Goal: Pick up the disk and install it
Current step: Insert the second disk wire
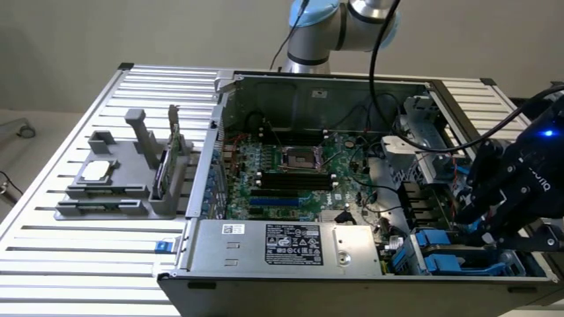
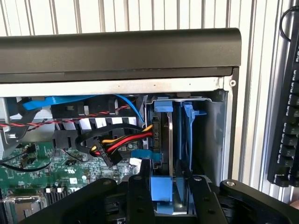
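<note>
The disk [image 2: 162, 135] stands on edge in the drive bay at the corner of the open computer case [image 1: 317, 86], its blue carrier showing along its edge. My gripper [image 2: 170, 175] is open, and its two black fingers [image 2: 141, 186] straddle the disk's near end, with a small gap on one side. A second blue carrier [image 2: 189, 135] sits in the slot beside it. In the exterior view the gripper [image 1: 480, 231] hangs over the blue carriers [image 1: 438, 249] at the case's near corner, on that view's right.
Red, yellow and black cables [image 2: 119, 142] run close beside the disk. The motherboard [image 1: 291, 172] and silver power supply [image 1: 282, 244] fill the case. A grey fixture [image 1: 115, 188] with a chip and a card stands on the slatted table [image 1: 53, 257] at the left.
</note>
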Robot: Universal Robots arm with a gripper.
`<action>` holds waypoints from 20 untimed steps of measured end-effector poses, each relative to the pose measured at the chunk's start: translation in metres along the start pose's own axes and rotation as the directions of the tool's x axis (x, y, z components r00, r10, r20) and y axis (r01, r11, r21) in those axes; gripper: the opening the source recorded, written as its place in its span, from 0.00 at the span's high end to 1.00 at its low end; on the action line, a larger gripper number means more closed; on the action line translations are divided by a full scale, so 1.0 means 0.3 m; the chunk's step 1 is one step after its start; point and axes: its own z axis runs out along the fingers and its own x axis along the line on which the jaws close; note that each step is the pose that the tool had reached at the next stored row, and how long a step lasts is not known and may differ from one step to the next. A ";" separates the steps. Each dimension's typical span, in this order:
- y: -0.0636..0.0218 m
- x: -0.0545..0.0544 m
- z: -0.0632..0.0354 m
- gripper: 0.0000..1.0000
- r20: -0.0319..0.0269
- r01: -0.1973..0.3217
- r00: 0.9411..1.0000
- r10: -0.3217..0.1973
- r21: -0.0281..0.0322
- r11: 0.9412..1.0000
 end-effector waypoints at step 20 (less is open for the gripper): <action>-0.073 -0.012 -0.030 0.89 -0.004 0.000 1.000 0.000 0.002 1.000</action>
